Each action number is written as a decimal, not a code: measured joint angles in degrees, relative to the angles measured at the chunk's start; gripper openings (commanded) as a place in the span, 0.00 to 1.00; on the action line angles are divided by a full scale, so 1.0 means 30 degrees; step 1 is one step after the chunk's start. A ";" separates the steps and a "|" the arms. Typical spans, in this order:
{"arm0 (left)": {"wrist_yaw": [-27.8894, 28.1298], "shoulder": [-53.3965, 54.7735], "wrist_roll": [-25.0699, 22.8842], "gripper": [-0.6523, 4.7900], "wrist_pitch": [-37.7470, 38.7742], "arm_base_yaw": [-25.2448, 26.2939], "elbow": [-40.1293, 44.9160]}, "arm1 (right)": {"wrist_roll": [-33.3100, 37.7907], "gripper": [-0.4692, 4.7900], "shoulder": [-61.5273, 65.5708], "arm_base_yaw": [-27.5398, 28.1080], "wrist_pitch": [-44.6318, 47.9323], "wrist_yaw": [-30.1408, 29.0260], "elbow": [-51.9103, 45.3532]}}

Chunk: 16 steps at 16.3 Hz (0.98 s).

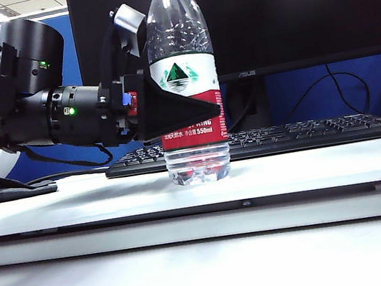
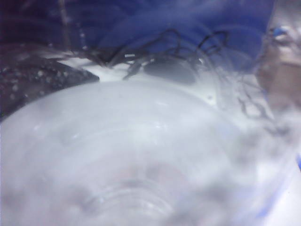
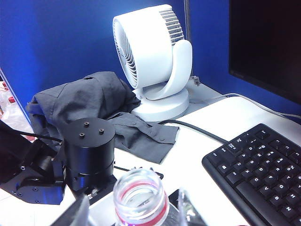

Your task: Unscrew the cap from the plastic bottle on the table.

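The plastic bottle point(image 1: 178, 43) stands upright on the white table point(image 1: 289, 171), clear with a red-and-white label. My left gripper point(image 1: 202, 101) reaches in from the left and is shut on the bottle at its label; a black finger point(image 1: 171, 113) crosses the front. The left wrist view is a blur filled by the bottle point(image 2: 141, 155). In the right wrist view the bottle point(image 3: 140, 195) has an open mouth, and only the thin red ring is on its neck. My right gripper point(image 3: 133, 207) is open, with a finger point(image 3: 77, 209) apart on each side of the neck. The cap is out of view.
A black keyboard point(image 1: 284, 139) lies behind the bottle under a dark monitor point(image 1: 285, 5). In the right wrist view a white fan point(image 3: 150, 56) and a dark cloth point(image 3: 89, 101) sit beyond the left arm's black wrist point(image 3: 89, 150), with the keyboard point(image 3: 263, 174) beside them.
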State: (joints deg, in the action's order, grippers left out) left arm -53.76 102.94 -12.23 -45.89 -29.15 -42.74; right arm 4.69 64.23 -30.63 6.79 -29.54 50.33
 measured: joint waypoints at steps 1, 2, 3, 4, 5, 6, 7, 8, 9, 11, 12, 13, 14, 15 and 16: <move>0.0095 -0.0007 -0.0022 0.67 0.0000 0.0000 0.0000 | 0.0000 0.56 0.0000 0.0000 0.0000 0.0095 0.0000; 0.0328 -0.0007 -0.0131 0.67 -0.0044 -0.0007 0.0000 | -0.0007 0.56 0.0000 0.0000 0.0000 0.0372 0.0000; 0.0692 -0.0015 -0.0146 0.67 -0.0095 -0.0007 0.0000 | -0.0022 0.56 -0.0015 0.0007 -0.0022 0.0546 0.0000; 0.1107 -0.0015 -0.0146 0.67 -0.0160 -0.0007 0.0000 | -0.0080 0.56 -0.0182 0.0131 -0.0277 0.1355 -0.0007; 0.1668 -0.0029 -0.0153 0.67 -0.0211 -0.0015 -0.0007 | -0.0153 0.56 -0.0612 0.0299 -0.0860 0.2492 -0.0015; 0.2178 -0.0036 -0.0255 0.67 -0.0284 -0.0007 -0.0007 | -0.0372 0.56 -0.1297 0.0546 -0.1450 0.3774 -0.0007; 0.2710 -0.0036 -0.0306 0.67 -0.0357 -0.0007 -0.0015 | -0.0481 0.56 -0.1938 0.0597 -0.1953 0.5384 -0.0007; 0.2987 -0.0036 -0.0306 0.67 -0.0379 -0.0007 -0.0022 | -0.0546 0.56 -0.2594 0.0568 -0.2630 0.6819 -0.0007; 0.3016 -0.0036 -0.0313 0.67 -0.0401 -0.0007 -0.0022 | -0.0707 0.56 -0.3162 0.0554 -0.3133 0.7657 -0.0007; 0.3038 -0.0036 -0.0328 0.69 -0.0408 -0.0007 -0.0022 | -0.1020 0.56 -0.3810 0.0561 -0.3781 0.8036 0.0000; 0.3053 -0.0036 -0.0328 0.70 -0.0408 -0.0007 -0.0022 | -0.1042 0.56 -0.3993 0.0554 -0.4007 0.8043 0.0000; 0.3082 -0.0036 -0.0328 0.70 -0.0393 -0.0007 -0.0022 | -0.1049 0.56 -0.4080 0.0554 -0.4189 0.8043 0.0000; 0.3126 -0.0029 -0.0321 0.75 -0.0335 -0.0007 -0.0022 | -0.1056 0.56 -0.4065 0.0554 -0.4699 0.8043 0.0000; 0.3126 -0.0029 -0.0313 0.81 -0.0328 -0.0007 -0.0022 | -0.1064 0.56 -0.4065 0.0554 -0.5049 0.8043 -0.0007; 0.3169 -0.0029 -0.0306 0.82 -0.0240 -0.0007 -0.0022 | -0.1064 0.56 -0.4065 0.0554 -0.5144 0.8036 -0.0015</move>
State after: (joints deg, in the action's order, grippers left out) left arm -44.25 102.85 -13.15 -46.61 -29.17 -42.81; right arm 1.50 52.03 -28.97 -8.64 -5.43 50.28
